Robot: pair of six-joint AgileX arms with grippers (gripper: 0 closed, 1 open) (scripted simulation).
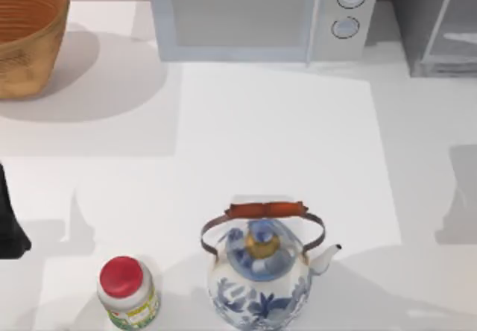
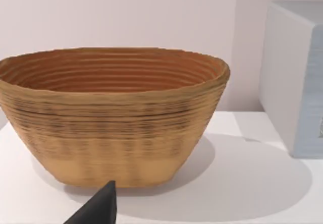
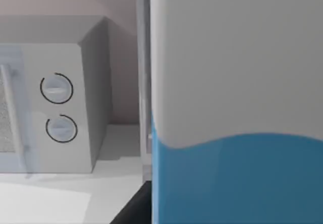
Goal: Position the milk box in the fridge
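The milk box (image 3: 237,103) stands very close in the right wrist view, white above and sky-blue below. My right gripper is shut on it, with one dark finger (image 3: 132,211) against its side. The fridge (image 1: 432,25) is the dark-grey cabinet with a pale-framed see-through door at the table's back right corner. A pale upright edge of its door frame (image 3: 144,82) shows just beside the carton. My left arm (image 1: 10,219) is parked at the table's left edge.
A light-grey microwave (image 1: 261,14) with two round knobs stands at the back centre, left of the fridge. A woven basket (image 1: 26,33) sits back left. A red-capped white jar (image 1: 127,292) and a blue-and-white teapot (image 1: 261,271) stand at the front.
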